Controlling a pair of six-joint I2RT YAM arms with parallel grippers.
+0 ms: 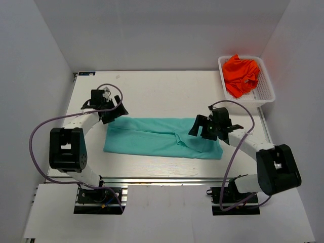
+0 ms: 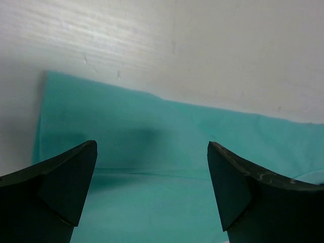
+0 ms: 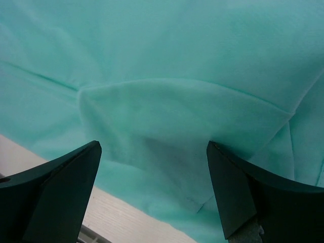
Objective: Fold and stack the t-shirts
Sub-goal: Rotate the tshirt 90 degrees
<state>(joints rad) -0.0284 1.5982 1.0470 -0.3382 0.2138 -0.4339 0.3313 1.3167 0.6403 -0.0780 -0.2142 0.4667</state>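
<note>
Top: teal t-shirt [image 1: 162, 137] is lying part-folded near the bench [image 1: 152, 91] middle; orange t-shirt [image 1: 242, 75] is waiting in far-right basket [image 1: 268, 93]. L wrist: my left gripper [image 2: 152, 152], released, is hovering over its left end. R wrist: my right gripper [image 3: 154, 152], released, over right end, prob. for next fold.

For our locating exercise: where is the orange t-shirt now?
In the top view, the orange t-shirt lies crumpled inside the white basket at the far right corner of the table.

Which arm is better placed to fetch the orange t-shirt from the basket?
Right, probably: the right gripper is open and empty, on the same side as the basket holding the orange t-shirt.
</note>
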